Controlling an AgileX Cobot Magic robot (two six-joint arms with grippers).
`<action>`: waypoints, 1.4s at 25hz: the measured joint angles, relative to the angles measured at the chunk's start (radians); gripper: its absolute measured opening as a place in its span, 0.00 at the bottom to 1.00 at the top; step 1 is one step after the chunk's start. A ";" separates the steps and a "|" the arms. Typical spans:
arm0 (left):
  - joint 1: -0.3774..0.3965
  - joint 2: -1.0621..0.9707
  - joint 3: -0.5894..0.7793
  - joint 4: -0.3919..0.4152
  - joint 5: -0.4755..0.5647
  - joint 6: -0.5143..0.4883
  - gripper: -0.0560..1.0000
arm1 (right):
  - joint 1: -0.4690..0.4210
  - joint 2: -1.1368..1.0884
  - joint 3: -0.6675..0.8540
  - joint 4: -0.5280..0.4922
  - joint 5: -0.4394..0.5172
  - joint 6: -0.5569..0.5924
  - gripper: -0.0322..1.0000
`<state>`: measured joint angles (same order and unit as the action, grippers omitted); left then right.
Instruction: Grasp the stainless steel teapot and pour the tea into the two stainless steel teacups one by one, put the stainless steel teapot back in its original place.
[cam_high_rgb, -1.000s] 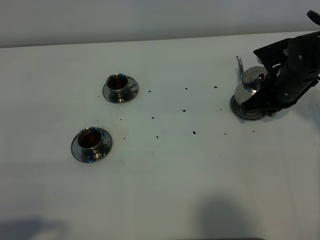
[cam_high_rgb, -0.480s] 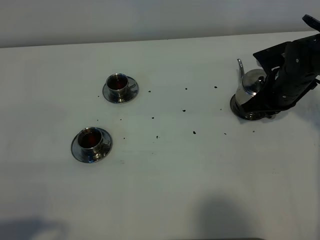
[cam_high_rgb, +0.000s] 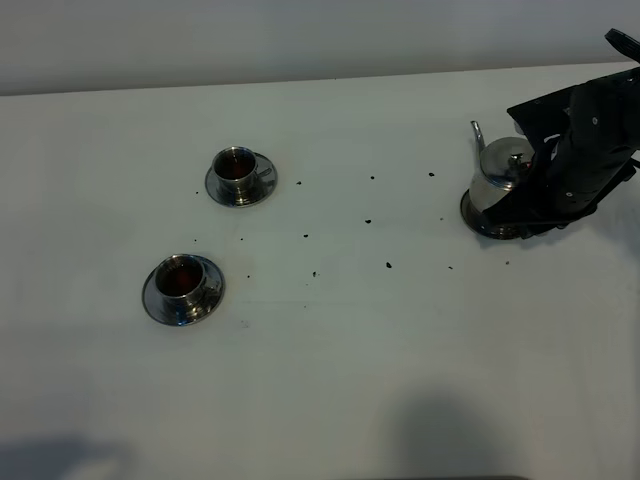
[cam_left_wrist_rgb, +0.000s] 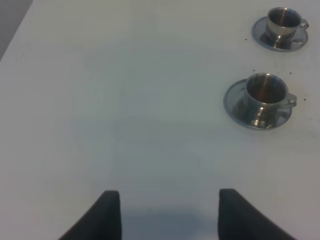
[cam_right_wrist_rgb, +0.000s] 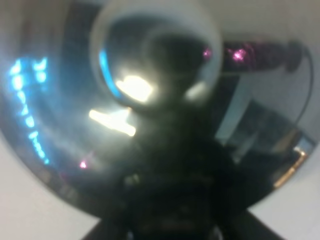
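The stainless steel teapot (cam_high_rgb: 497, 172) stands upright on its flat steel disc (cam_high_rgb: 477, 220) at the far right of the white table. My right gripper (cam_high_rgb: 532, 168) is at its handle side and appears shut on it; the fingers are hidden. The right wrist view shows only the shiny teapot (cam_right_wrist_rgb: 155, 75), blurred and very close. Two stainless steel teacups on saucers stand at the left, one farther (cam_high_rgb: 236, 168) and one nearer (cam_high_rgb: 182, 278), both holding reddish-brown tea. The left wrist view shows the nearer cup (cam_left_wrist_rgb: 266, 92) and the farther cup (cam_left_wrist_rgb: 282, 19). My left gripper (cam_left_wrist_rgb: 170, 220) is open and empty over bare table.
Small dark specks (cam_high_rgb: 388, 265) are scattered across the middle of the table between the cups and the teapot. The table's back edge (cam_high_rgb: 300, 82) meets a grey wall. The left arm is out of the exterior view.
The teapot moved only slightly on its disc, with my right gripper shifting a little with it. The cups and the left gripper have not moved.
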<state>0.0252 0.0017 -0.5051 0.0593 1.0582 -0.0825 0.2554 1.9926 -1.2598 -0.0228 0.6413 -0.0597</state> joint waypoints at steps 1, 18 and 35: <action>0.000 0.000 0.000 0.000 0.000 0.000 0.50 | 0.000 0.000 -0.004 0.000 0.008 0.001 0.38; 0.000 0.000 0.000 0.001 0.000 -0.001 0.50 | 0.046 -0.420 0.196 0.043 0.306 0.025 0.53; 0.000 0.000 0.000 0.001 0.000 -0.001 0.50 | 0.088 -1.285 0.751 0.139 0.284 0.060 0.53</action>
<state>0.0252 0.0017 -0.5051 0.0602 1.0582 -0.0835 0.3430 0.7073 -0.5089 0.1163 0.9257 0.0000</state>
